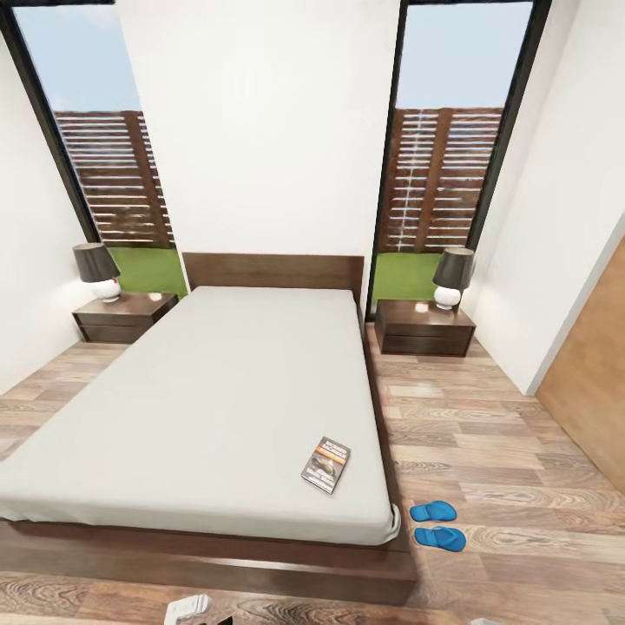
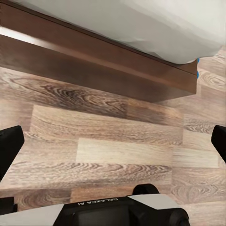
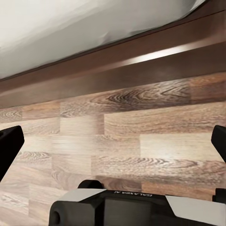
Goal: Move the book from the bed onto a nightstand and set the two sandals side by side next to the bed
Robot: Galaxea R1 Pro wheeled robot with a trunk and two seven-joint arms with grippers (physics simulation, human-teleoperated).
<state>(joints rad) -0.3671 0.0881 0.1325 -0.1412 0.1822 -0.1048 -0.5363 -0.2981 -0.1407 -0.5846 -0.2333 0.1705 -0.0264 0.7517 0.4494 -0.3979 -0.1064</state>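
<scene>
Book [image 1: 326, 464] on bed [image 1: 200, 408], well apart from both grippers; dark cover, orange band. Left gripper [image 2: 113, 141] and right gripper [image 3: 113, 143] spread wide, empty, over floor [image 2: 103, 150]

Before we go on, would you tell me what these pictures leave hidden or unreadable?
- Book, head view: the cover lettering is too small to read.
- Sandals, left wrist view: just blue slivers show past the bed corner, which hides the rest.
- Left claw and right claw, wrist views: the fingertips are cut off by the picture edges.
- Nightstands, head view: the drawer fronts hide the insides.
</scene>
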